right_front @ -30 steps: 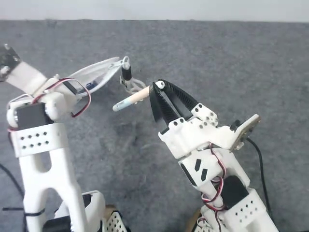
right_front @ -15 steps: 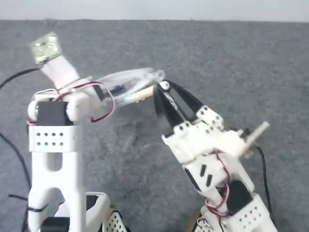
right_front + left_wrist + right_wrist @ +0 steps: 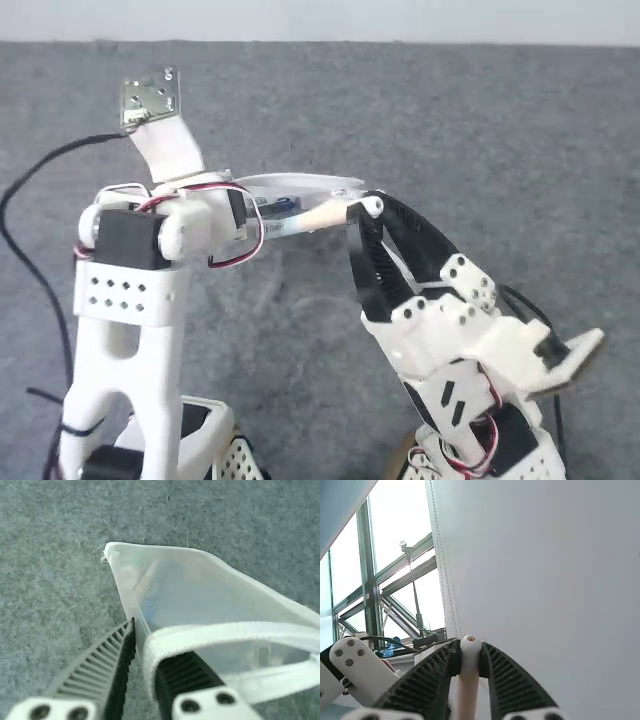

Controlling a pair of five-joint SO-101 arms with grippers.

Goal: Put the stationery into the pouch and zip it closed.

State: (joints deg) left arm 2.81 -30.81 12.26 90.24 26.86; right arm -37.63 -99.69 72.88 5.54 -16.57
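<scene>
The left hand (image 3: 142, 640) is clamped on the banded rim of the translucent pouch (image 3: 300, 190), holding it up off the grey worktop (image 3: 500, 150), while the right hand (image 3: 362, 212) is closed around the back end of a cream pen (image 3: 320, 215), its front end lying at the pouch mouth. The likeliest trouble is the pen tip snagging on the rim or sliding along the outside wall. The pouch hangs from one pinched edge, so a push could twist it or drag it from the grip, and a release too soon would drop the pen to the worktop. From above, the left arm covers the left end of the opening, so I cannot tell whether the tip is truly inside. The zip pull cannot be made out, but a blue item in the pouch can be seen from above.
</scene>
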